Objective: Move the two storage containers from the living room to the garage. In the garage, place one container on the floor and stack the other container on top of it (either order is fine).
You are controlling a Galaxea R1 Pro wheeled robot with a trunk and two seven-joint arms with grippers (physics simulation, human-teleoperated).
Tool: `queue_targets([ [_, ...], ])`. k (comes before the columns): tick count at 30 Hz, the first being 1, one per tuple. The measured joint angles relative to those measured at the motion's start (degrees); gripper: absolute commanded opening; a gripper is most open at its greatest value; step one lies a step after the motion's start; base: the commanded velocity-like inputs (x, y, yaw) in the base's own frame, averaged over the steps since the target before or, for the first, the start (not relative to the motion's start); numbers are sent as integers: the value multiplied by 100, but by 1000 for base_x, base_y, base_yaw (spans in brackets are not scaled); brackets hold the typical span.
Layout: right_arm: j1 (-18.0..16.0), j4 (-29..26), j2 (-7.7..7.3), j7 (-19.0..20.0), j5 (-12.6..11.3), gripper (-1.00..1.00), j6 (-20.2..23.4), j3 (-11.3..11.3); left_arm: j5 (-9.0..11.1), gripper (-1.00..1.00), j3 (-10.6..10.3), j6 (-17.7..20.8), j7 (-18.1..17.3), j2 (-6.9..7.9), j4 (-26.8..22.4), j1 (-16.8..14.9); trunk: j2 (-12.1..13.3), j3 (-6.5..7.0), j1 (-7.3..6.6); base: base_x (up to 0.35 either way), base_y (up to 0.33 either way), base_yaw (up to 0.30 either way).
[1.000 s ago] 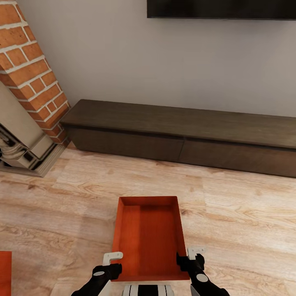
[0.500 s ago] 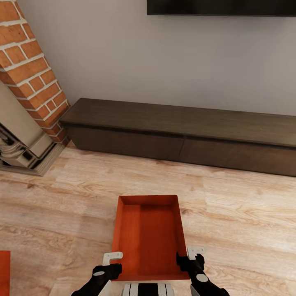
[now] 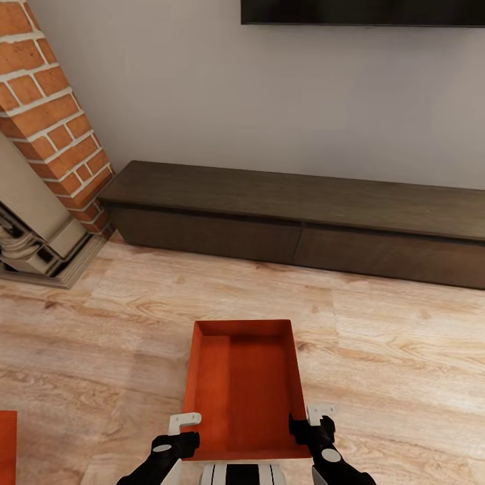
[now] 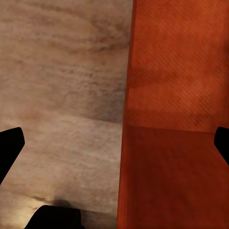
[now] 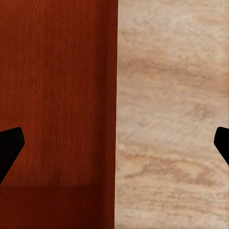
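Where planks (image 3: 377, 337) end, low cabinet (image 3: 303, 222) stands.

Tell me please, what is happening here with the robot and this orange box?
The robot stands in the living room, facing a long dark cabinet. An orange-red storage container sits on the wood floor directly in front of it. The left gripper and right gripper are placed at the container's two long sides, each with open fingers straddling a wall, but not closed on it yet. A second orange-red container peeks in at the left edge.
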Motion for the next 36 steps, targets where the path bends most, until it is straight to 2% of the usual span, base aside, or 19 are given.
queue_targets([
  [9,0,0,-1,0,0,100,-7,0,0,100,-4,0,0,0,0,0,0,0,0,0,0,0],
  [15,0,0,-1,0,0,100,-8,-1,0,100,1,0,0,0,0,-1,-239,-107,131,0,0,0],
  [36,0,0,7,-11,6,100,-76,13,-6,100,2,0,8,-2,5,0,-241,-108,132,0,0,0],
])
